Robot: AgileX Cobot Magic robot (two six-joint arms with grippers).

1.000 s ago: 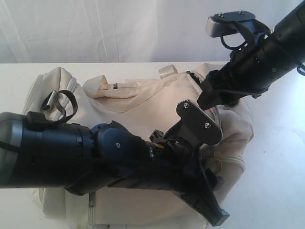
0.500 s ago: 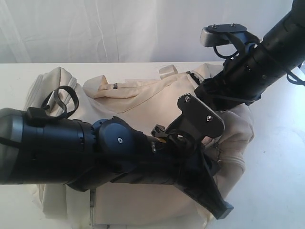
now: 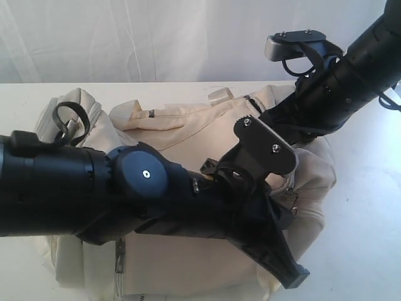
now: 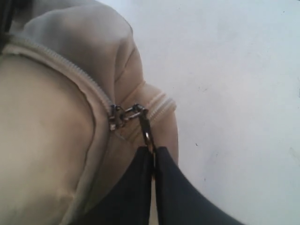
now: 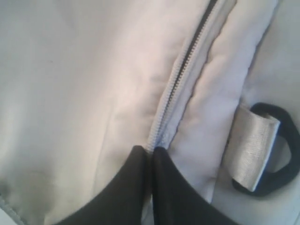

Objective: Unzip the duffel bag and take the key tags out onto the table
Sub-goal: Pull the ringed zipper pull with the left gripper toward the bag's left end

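White counter (image 3: 366,244) carries the cream duffel bag (image 3: 188,135), lying beneath both arms. Left fingers (image 4: 178,187) pinched shut on the metal zipper pull (image 4: 146,129) at the bag's end. Right fingers (image 5: 124,183) closed together on the zipper track (image 5: 176,84), black D-ring (image 5: 287,129) just beside.

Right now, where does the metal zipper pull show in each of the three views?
Exterior view: zipper pull, small and hard to make out, at the right end of the duffel bag, beside the left arm.
Left wrist view: pull at the zipper's end, pinched by the left gripper.
Right wrist view: not in it; only zipper teeth show.
Shared landmark: the bag's cream fabric, in all three views.
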